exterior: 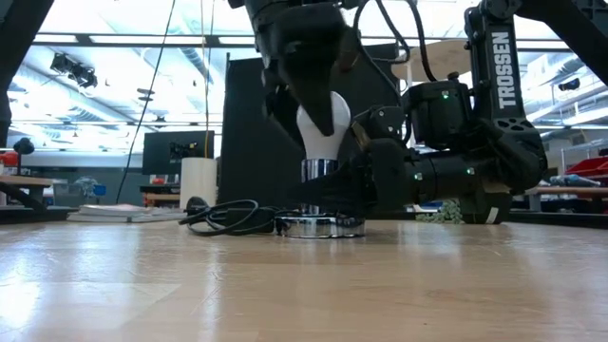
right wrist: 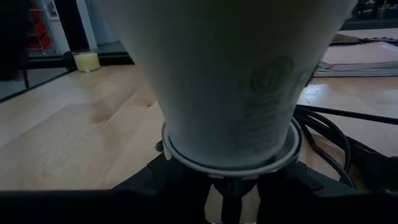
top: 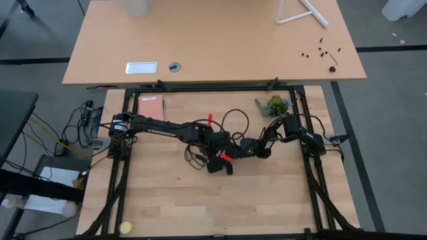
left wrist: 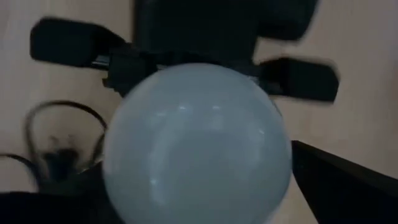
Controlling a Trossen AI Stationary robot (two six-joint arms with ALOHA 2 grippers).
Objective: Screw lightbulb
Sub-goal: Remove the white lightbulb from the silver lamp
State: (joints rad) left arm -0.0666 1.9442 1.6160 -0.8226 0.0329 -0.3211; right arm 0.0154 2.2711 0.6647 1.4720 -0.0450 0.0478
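Observation:
The white lightbulb stands upright with its silvery screw end in the socket, whose round disc lies flat on the table near its middle. My left gripper comes down from above and is open. Its fingers stand on either side of the bulb's dome, and no touch shows. My right gripper reaches in level from the table's right, under the bulb's cone. In the high view my left gripper hides the bulb. My right gripper is shut on the socket's upright neck, just under the bulb's collar and above the disc. One dark finger lies on each side, coming in level from the table's right. The disc rests flat on the table.
The socket's black cord lies looped on the table to the left of the disc. A reddish booklet and a green plant sit at the far edge, and a yellow jar stands at the near left corner.

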